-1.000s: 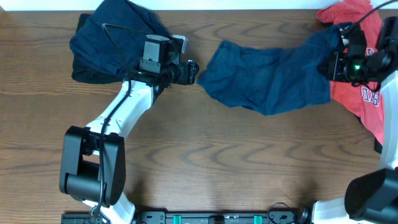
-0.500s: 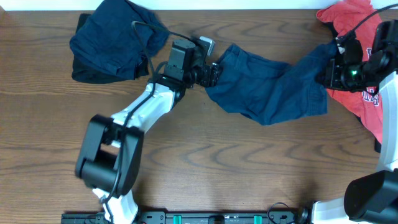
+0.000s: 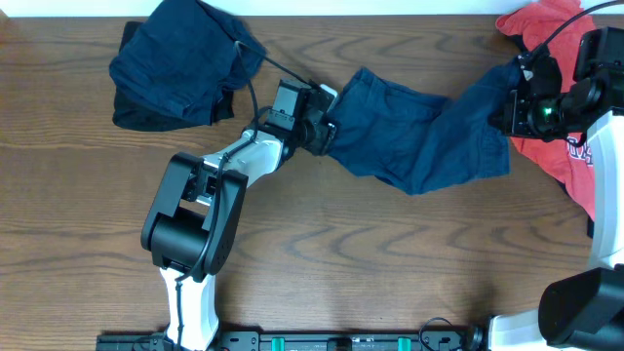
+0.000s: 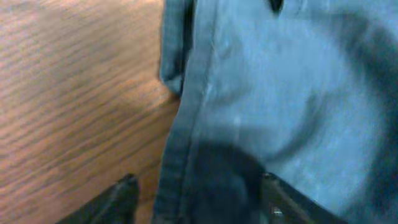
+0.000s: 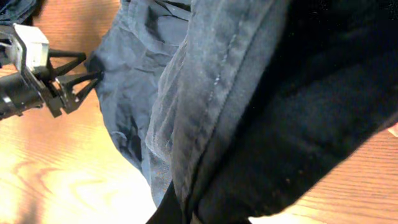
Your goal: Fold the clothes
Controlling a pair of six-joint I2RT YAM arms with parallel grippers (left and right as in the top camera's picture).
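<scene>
As we read the tabletop [image 3: 390, 253] from its left end, a heaped navy pile [image 3: 175, 63] of garments lies at the far edge, close beside the left arm. Next rightward, the left hand [image 3: 328, 135] sits at the left hem of the navy shorts [image 3: 419, 136]. Its fingers [image 4: 121, 198] stand partway apart, straddling the seamed edge, not pinched on it. The shorts stretch across the middle, left part on the wood, right end raised. The cloth looks soft, light and limp. We judge it will sag and crease wherever unsupported, so the stitched hem and the corners are the places to take it. At far right, the right hand [image 3: 509, 109] is clamped tight on the shorts' right end, fabric draping before its camera. Just beyond lies the red T-shirt [image 3: 551, 161], crumpled.
</scene>
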